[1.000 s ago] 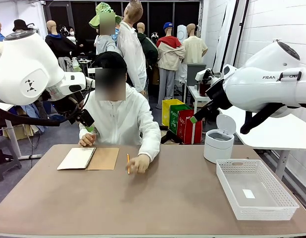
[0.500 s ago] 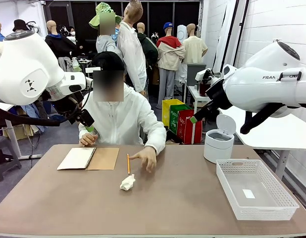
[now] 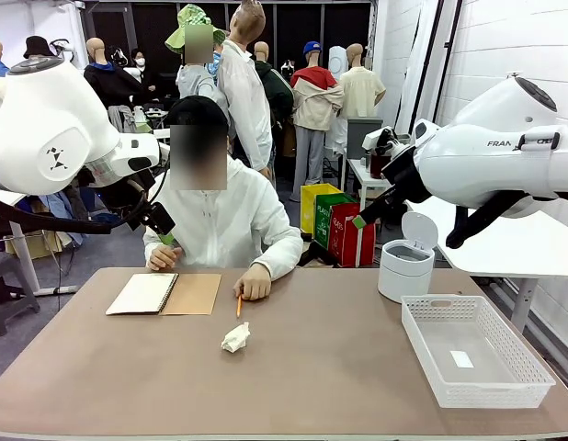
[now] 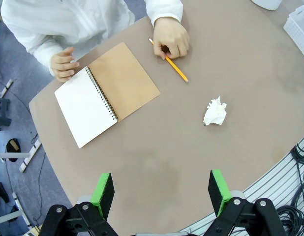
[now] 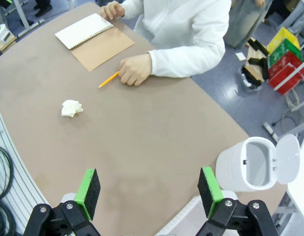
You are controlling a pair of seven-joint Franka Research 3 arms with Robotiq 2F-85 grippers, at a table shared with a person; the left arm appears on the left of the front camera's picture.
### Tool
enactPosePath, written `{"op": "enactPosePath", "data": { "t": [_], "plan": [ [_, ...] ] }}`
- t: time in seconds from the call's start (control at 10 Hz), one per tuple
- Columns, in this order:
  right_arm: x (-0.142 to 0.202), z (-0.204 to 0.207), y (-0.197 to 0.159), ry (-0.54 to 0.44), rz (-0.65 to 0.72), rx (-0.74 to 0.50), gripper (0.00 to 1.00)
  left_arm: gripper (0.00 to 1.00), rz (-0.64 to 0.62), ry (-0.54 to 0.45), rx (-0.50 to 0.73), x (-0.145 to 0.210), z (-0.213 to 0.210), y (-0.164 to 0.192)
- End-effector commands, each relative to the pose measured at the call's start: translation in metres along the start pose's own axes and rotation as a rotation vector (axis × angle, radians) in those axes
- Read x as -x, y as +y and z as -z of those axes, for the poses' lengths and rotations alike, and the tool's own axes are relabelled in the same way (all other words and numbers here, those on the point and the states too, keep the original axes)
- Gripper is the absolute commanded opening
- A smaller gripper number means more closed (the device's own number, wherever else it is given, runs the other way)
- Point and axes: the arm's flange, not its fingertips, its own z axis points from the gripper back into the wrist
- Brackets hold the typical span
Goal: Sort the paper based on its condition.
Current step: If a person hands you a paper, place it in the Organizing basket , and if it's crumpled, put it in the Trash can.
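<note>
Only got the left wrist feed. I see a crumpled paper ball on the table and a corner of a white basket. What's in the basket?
Observer: The white mesh basket holds a tiny white label; I see no sheets in it.
Operator: Bin state?
Observer: The white bin beyond the basket has its lid flipped up, open.
Operator: Right tool?
Observer: The right tool is open, raised above the table, holding nothing; the crumpled paper lies well away from it.
</note>
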Motion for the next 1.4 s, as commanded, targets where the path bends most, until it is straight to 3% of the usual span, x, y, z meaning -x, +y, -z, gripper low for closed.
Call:
{"op": "enactPosePath", "data": {
  "t": [0.0, 0.6, 1.0, 1.3],
  "plan": [
    [0.000, -0.001, -0.001, 0.009, -0.007, 0.002, 1.00, 1.00, -0.001, -0.005, -0.001, 0.000, 0.000, 0.001],
    [-0.026, 0.016, 0.021, 0.054, -0.082, -0.032, 1.00, 1.00, -0.001, -0.005, -0.001, 0.000, 0.000, 0.001],
    [-0.058, 0.070, 0.055, 0.166, -0.211, -0.105, 1.00, 1.00, -0.001, -0.005, -0.001, 0.000, 0.000, 0.001],
    [-0.062, 0.111, 0.084, 0.250, -0.289, -0.161, 1.00, 1.00, -0.001, -0.005, -0.001, 0.000, 0.000, 0.001]
  ]
}}
